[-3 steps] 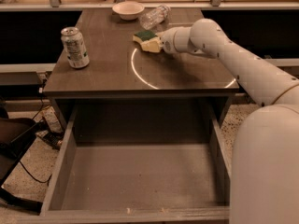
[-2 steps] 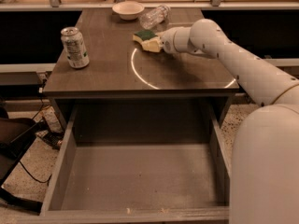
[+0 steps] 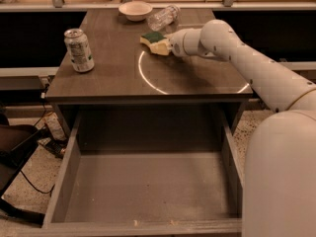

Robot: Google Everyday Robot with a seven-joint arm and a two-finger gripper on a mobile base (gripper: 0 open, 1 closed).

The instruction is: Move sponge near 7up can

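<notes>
Your hand meets the sponge toward the far side of the table.
The sponge's near end blocks the tip of your hand, so you cannot tell whether it grips or only touches. From the sponge, a clear bottle lies just beyond at 12 o'clock, a bowl sits at 11, and the can stands upright well apart at 9. The robot's body hides the right corner of the open drawer. The sponge lies green side up, its long axis running 10 to 4.
</notes>
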